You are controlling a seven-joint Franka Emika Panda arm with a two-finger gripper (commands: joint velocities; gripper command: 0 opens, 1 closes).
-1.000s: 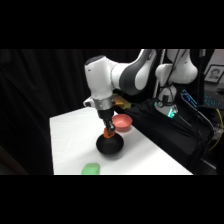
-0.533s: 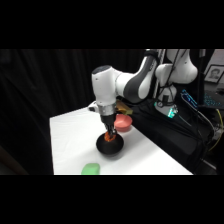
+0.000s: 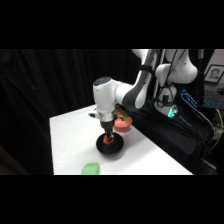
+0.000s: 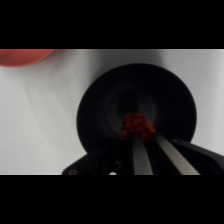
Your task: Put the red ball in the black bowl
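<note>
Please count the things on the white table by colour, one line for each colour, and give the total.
Black: 1, the black bowl
Pink-red: 1, the pink bowl
Red: 1, the red ball, over the black bowl
Green: 1, a small green object
Total: 4

A white Franka Panda arm reaches from its base beside the table's far right edge, over the white table toward its middle. Its upper links rise out of sight at the top, then the forearm bends back down to a rounded white wrist. From the wrist the gripper points straight down, fingers lowermost, low over the table's middle. In the wrist view the gripper rises from the bottom edge: black linkage below, two pale fingers running up close together, side by side. Their tips are closed on the red ball.
</note>
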